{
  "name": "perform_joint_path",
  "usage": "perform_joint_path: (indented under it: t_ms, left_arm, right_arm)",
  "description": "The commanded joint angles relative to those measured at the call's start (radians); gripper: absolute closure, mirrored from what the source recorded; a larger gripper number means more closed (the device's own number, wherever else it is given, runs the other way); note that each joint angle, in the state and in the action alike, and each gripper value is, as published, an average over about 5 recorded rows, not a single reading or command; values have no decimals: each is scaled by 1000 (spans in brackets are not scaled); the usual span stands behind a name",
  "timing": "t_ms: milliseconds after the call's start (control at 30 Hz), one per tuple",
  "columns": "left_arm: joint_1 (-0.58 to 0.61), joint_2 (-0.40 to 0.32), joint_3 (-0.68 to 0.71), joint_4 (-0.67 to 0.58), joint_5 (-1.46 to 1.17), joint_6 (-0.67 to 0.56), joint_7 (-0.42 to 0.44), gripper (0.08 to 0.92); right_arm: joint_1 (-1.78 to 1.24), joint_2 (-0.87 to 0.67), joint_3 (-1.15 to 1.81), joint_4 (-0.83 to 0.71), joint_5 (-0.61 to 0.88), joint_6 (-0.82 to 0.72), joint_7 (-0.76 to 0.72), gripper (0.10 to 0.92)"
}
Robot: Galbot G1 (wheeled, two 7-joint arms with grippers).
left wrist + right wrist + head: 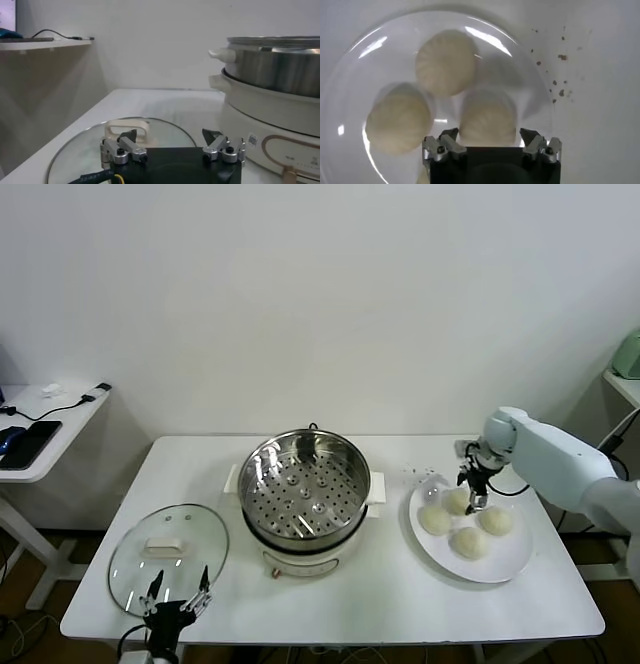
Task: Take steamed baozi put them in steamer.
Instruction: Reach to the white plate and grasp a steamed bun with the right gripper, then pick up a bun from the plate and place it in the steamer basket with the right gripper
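Head view — right gripper (pixel 474 502) straddles baozi (pixel 459 500).

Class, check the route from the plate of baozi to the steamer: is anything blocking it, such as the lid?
Nothing visible does. The steamer is uncovered; the glass lid lies on the table on its far side from the baozi, under the left gripper.

Layout around the steamer (pixel 306 492) at mid-table

Stood on the table (pixel 400 604) with its perforated tray (pixel 303 496) inside. To its right lay the plate (pixel 505 564), carrying four baozi (pixel 468 541), with the right gripper (pixel 474 502) over the rear ones. To its left and nearer the front edge lay the glass lid (pixel 165 556), with the left gripper (pixel 178 597) at that lid's front rim.
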Motion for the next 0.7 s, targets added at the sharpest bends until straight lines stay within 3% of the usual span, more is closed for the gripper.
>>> perform_joint_path:
  t_ms: [33, 333, 500, 700]
  left_arm:
    - [2, -2, 1, -6, 4, 1, -2, 177]
    - [20, -8, 2, -31, 13, 4, -3, 177]
    - [27, -17, 14, -41, 25, 8, -4, 177]
    - [34, -19, 26, -52, 34, 9, -4, 177]
  right_arm:
    - [-29, 21, 53, -32, -17, -4, 16, 309]
    - [82, -58, -37, 127, 21, -18, -8, 346]
    - [337, -103, -244, 275, 146, -4, -30, 347]
    - [704, -12, -468, 423, 321, 98, -64, 342]
